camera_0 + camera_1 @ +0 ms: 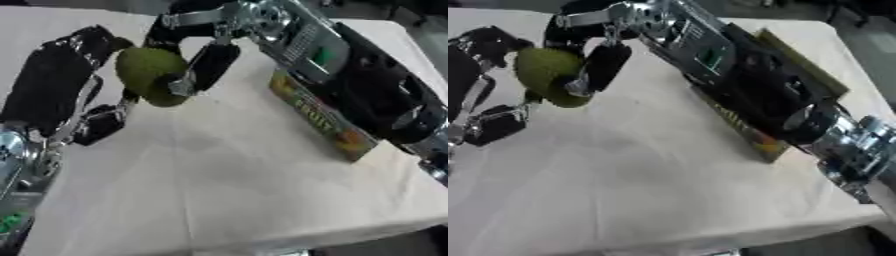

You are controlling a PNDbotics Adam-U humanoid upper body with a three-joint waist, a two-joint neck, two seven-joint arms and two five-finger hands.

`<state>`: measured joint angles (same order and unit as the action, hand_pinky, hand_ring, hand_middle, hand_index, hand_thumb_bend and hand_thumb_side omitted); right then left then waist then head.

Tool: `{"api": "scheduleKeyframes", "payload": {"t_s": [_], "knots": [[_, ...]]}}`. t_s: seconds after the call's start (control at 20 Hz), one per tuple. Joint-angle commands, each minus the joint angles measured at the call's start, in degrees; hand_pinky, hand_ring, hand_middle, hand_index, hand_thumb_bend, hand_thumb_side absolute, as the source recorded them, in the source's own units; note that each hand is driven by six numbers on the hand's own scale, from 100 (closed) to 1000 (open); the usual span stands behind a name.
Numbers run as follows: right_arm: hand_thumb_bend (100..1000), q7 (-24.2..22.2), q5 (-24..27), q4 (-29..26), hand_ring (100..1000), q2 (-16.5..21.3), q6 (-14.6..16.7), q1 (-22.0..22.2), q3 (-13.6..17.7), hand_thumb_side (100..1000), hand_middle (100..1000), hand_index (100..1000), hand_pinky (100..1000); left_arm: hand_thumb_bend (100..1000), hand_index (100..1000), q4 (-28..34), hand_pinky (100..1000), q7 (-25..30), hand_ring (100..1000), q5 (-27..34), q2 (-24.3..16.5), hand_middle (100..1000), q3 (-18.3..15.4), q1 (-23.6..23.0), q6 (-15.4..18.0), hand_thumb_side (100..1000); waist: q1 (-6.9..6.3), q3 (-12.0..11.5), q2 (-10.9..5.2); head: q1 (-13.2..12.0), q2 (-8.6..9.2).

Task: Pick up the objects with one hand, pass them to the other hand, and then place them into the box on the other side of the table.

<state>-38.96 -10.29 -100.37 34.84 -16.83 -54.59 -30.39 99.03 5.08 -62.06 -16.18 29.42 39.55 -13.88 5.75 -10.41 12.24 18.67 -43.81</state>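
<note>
Holding fruit (150,75) mid-air over table (245,170), right hand (206,47) fingers curled round it; left hand (61,80) fingers are at its left side. Risk: left releases before right grips firmly, fruit drops. Box (319,117) sits right.

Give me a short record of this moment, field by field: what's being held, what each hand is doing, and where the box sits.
held object: green rounded object, raised above the table
right hand: fingers curled round the green object from above
left hand: beside the object, fingers near its lower left; contact unclear
box: printed cardboard box on the table's right side, partly hidden by the right arm
stage: handover between hands, nothing placed yet
</note>
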Motion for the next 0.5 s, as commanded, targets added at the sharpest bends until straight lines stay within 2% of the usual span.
{"api": "scheduleKeyframes", "payload": {"t_s": [0.05,0.25,0.5], "knots": [[100,0.05,0.59,-1.81,480,1.9,-0.36,-0.8,1.23,161,232,414,829,597,903,-0.09,638,0.97,650,0.04,0.02,773,-0.94,0.48,-2.08,439,-0.59,0.19,-0.71,-0.02,-0.3],[100,0.1,0.57,-2.69,471,2.28,-0.7,-0.59,1.71,175,223,406,836,693,923,-0.78,662,1.22,687,0.05,0.03,796,-1.27,0.0,-5.8,585,-0.74,0.27,-0.76,-0.11,-0.3],[109,0.68,0.59,-3.6,468,2.98,-0.47,-0.02,2.75,175,221,403,835,680,921,-1.12,653,1.65,680,0.9,-0.26,790,-1.38,-0.9,-10.1,629,-0.78,0.28,-0.88,-0.36,-0.3]]}}
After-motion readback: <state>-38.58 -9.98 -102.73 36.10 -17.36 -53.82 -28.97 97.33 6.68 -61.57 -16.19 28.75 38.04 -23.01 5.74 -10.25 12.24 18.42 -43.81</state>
